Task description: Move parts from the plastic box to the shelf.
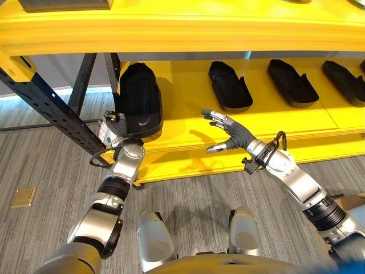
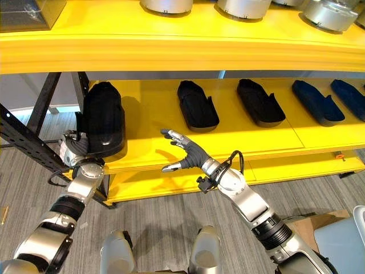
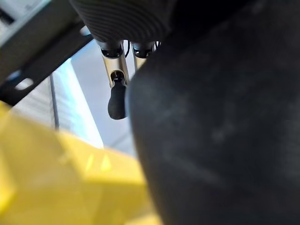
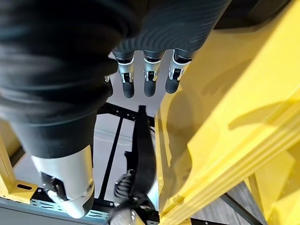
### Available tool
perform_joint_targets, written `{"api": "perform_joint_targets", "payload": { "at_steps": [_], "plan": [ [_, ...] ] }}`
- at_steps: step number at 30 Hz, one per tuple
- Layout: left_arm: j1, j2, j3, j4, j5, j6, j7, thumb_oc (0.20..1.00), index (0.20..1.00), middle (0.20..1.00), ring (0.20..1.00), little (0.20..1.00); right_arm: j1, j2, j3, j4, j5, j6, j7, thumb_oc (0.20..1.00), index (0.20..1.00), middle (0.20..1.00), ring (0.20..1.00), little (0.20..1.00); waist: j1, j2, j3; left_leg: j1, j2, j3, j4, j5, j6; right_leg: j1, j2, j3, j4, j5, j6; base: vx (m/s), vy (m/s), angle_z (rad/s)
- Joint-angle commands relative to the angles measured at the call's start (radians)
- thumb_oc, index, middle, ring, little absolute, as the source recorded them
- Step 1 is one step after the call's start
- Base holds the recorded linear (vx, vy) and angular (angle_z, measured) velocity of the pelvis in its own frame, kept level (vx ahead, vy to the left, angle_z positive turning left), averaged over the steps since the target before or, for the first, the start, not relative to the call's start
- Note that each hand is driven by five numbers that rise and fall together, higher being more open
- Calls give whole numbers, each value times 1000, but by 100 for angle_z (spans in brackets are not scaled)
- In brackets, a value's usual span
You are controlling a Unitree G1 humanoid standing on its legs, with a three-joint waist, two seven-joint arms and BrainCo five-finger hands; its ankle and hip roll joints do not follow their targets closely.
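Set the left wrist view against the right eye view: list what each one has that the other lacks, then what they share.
Left wrist view alone: a close look along the left hand's fingers, extended beside the black part, with pale floor past them.

Right eye view alone: the open right hand held in front of the lower shelf, two more black parts and two dark blue ones in a row on it, silver round parts on the upper shelf, and the left hand at the leftmost part's near end.

Both: that large black part and the yellow shelf.

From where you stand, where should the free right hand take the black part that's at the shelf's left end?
Probably the black part's far end, from its inner, right side: it sits open side up, the left hand is at its near end, and the open right hand hovers apart beside it.
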Motion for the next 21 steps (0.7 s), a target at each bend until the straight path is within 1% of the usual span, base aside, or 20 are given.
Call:
{"api": "perform_joint_targets", "payload": {
  "at_steps": [1,2,3,7,11,12,15,18,21],
  "plan": [
    [-108,43,-17,15,-1,-16,45,200,200,200,200,200,-17,8,-27,-48,31,-2,12,1000,1000,1000,1000,1000,-2,13,-5,29,30,124,-75,62,32,-20,20,-72,90,-61,-83,23,70,-19],
    [-125,53,-21,26,-7,-10,49,200,200,200,200,200,-23,6,-27,-50,30,5,12,1000,1000,1000,1000,1000,-6,14,-4,23,31,125,-70,59,32,-29,20,-67,95,-62,-83,7,73,-18],
    [-176,91,-28,68,-6,-3,30,200,200,200,200,200,-43,-6,-23,-53,36,16,8,1000,1000,1000,1000,1000,-18,14,2,4,33,126,-56,54,31,-53,19,-55,105,-66,-84,-15,65,-11],
    [-279,145,-61,148,-11,25,15,200,200,200,200,200,-89,-30,-19,-50,61,32,2,1000,1000,1000,1000,1000,-43,13,17,-35,36,123,-30,42,29,-111,22,-28,135,-75,-87,-25,63,-9],
    [-374,181,-112,199,11,47,22,200,200,200,200,200,-134,-48,-17,-42,77,33,1,1000,1000,1000,1000,1000,-61,12,35,-81,35,117,-5,27,30,-166,28,-3,152,-78,-87,-40,47,-11],
    [-411,195,-137,215,2,61,23,200,200,200,200,200,-150,-56,-14,-41,95,38,-4,1000,1000,1000,1000,1000,-69,11,43,-103,36,113,7,21,30,-190,31,10,163,-81,-87,-50,43,-9],
    [-466,209,-166,244,-9,76,28,200,200,200,200,200,-168,-74,-11,-47,113,37,-7,1000,1000,1000,1000,1000,-81,9,57,-138,36,104,33,8,32,-225,37,24,180,-84,-89,-38,45,-5],
    [-567,243,-216,304,-55,101,42,200,200,200,200,200,-175,-114,-23,-57,151,31,-12,1000,1000,1000,1000,1000,-107,5,84,-211,23,92,98,-32,48,-303,61,52,218,-91,-93,-55,74,-3],
    [-570,248,-216,317,-106,108,59,200,200,200,200,200,-167,-128,-34,-63,165,21,-17,1000,1000,1000,1000,1000,-115,3,92,-229,15,95,98,-39,51,-326,73,56,215,-89,-91,-53,47,-7]
  ]
}}
